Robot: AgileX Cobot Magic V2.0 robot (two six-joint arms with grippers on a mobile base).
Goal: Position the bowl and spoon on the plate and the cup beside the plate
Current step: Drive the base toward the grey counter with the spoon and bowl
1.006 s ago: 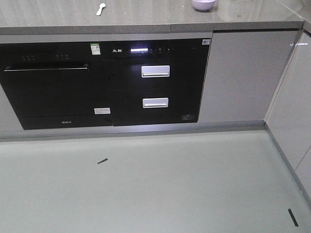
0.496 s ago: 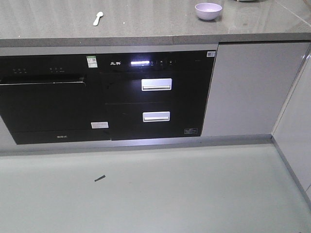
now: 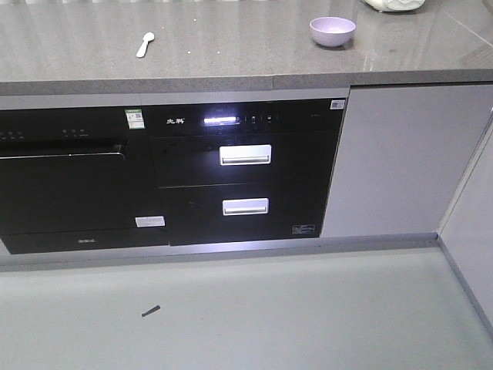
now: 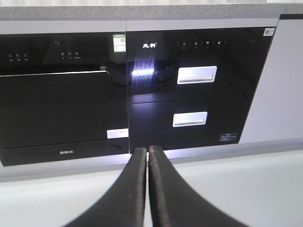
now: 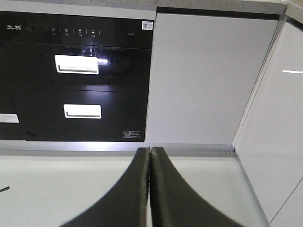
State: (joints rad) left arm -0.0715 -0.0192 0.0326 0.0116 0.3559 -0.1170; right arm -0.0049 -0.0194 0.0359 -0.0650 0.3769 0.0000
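Right, the lavender bowl (image 3: pixel 332 31) sits upright on the grey worktop (image 3: pixel 231 58), towards its right end. The pale mint spoon (image 3: pixel 145 44) lies well apart from it to the left, with its handle angled towards the front edge. Behind the bowl and a little to the right, a pale rounded object (image 3: pixel 394 4) is cut off by the top of the front view, and I cannot tell what it is.

Below the worktop is a black drawer unit (image 3: pixel 245 177) with two silver handles and a lit display strip. A black appliance door (image 3: pixel 69 185) sits beside it on the left, and a white cabinet door (image 3: pixel 385 154) on the right. There is a small dark mark (image 3: pixel 151 311) on the pale floor (image 3: pixel 308 324).

Down low, the left gripper (image 4: pixel 147 151) faces the black appliances, its fingers pressed together with nothing between them. The right gripper (image 5: pixel 150 151) faces the drawer unit and the white cabinet door, fingers likewise closed and holding nothing. Neither touches the bowl or the spoon.
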